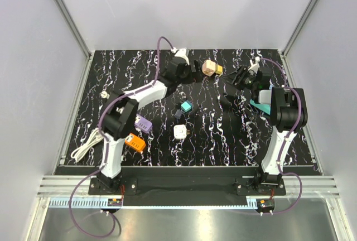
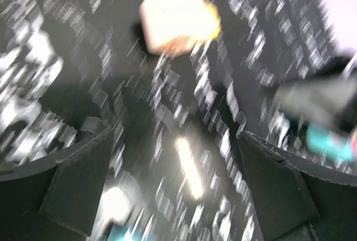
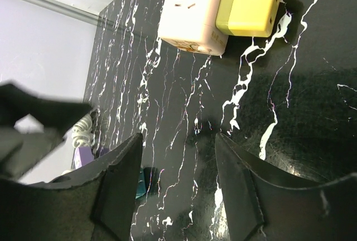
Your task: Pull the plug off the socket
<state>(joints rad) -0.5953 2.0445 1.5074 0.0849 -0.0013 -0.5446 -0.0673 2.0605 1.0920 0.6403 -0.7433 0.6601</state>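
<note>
Right wrist view gives the clearest look at the job: a cream cube socket (image 3: 192, 15) lies on the black marbled tabletop (image 3: 312, 112) with a yellow plug (image 3: 248, 8) pressed flush against one face. The two seem joined, so the pull looks not yet done. From above, the pair sits near the far edge of the tabletop, about midway across, between the two arms. Both pieces look like hard moulded plastic: light, rigid and not fragile, with smooth faces and rounded edges that could slip under a shallow pinch. Being so light, the cube would probably slide along with the plug unless it is held. I judge that one tool should clamp the cube across opposite flat faces while the other pinches the plug's flat sides, then pulls straight along the pins without twisting. The left tool (image 2: 178, 179) stands wide with nothing between its fingers, the cube ahead of it but blurred; its arm stretches far forward and inward, elbow bent. The right tool (image 3: 178, 179) is partly spread and empty, just short of the plug, on a steeply folded arm with the wrist turned inward.
</note>
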